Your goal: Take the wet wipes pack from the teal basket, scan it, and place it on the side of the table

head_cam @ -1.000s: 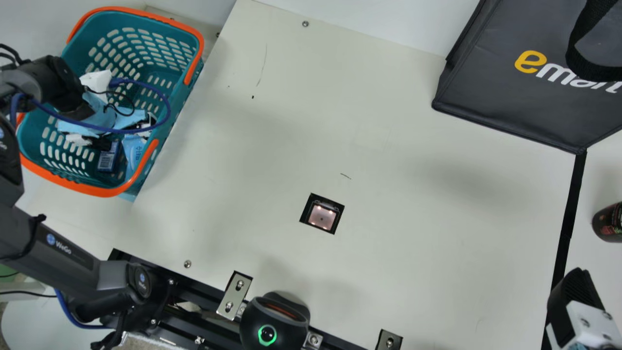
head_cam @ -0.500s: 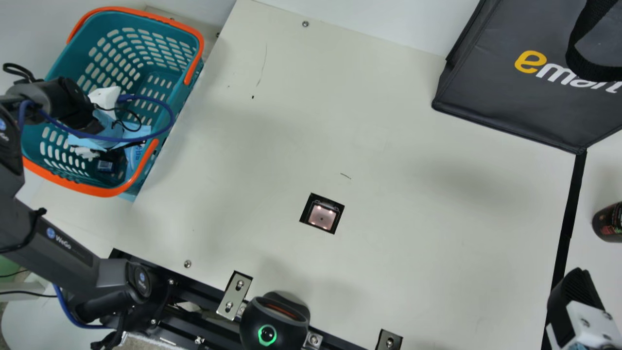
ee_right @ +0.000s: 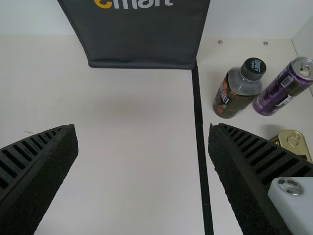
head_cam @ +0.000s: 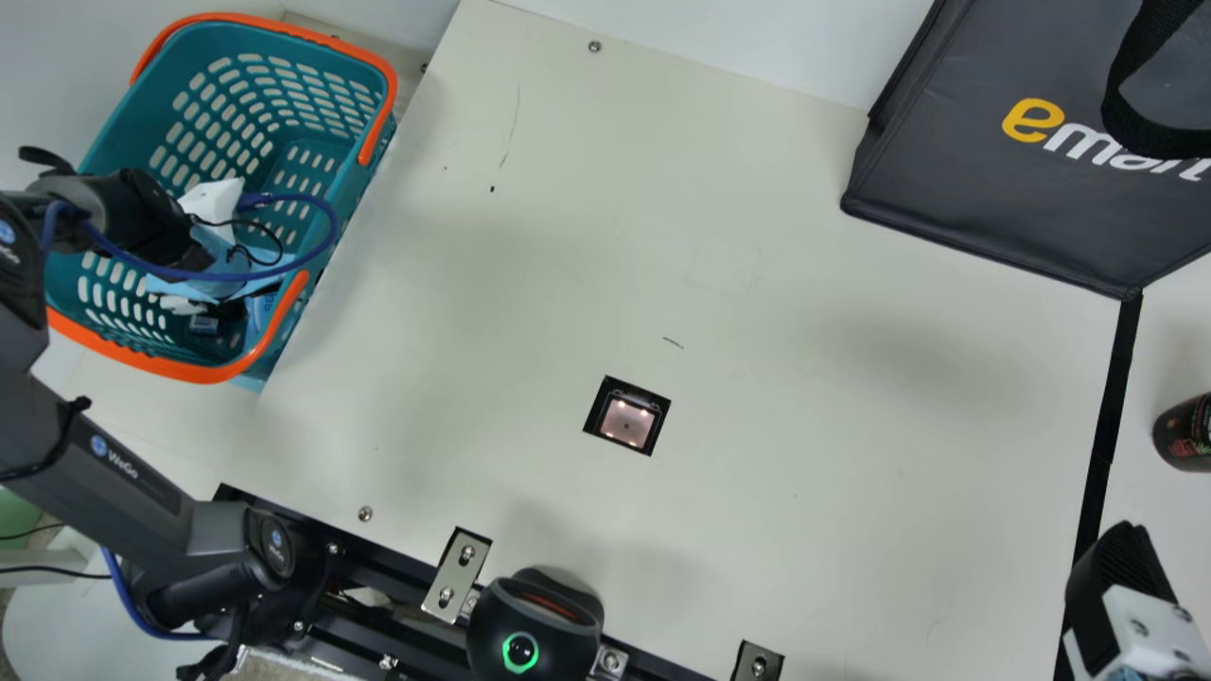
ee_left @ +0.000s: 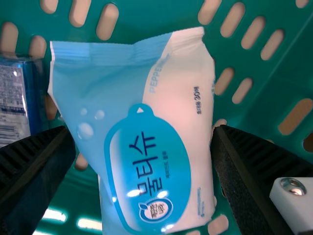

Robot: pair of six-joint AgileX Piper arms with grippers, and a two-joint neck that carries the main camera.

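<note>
At the main view's upper left, in the teal basket (head_cam: 142, 128), the wet wipes pack (ee_left: 146, 147) lies between the spread left jaws; at lower right, the right jaws gape. Best centre low, then squeeze evenly, clear of the blue box (ee_left: 13, 100).

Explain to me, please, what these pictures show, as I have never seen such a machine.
It is a robot with two black arms. A camera on its neck takes the main view; one on each wrist looks past that gripper's two fingers.

The left gripper is at the teal basket, open around a wet wipes pack, apparently not gripping yet. The right gripper is open and empty.

The cream table has a small lit window, probably the scanner. Beyond a black strip stand a bottle and a purple can.
</note>
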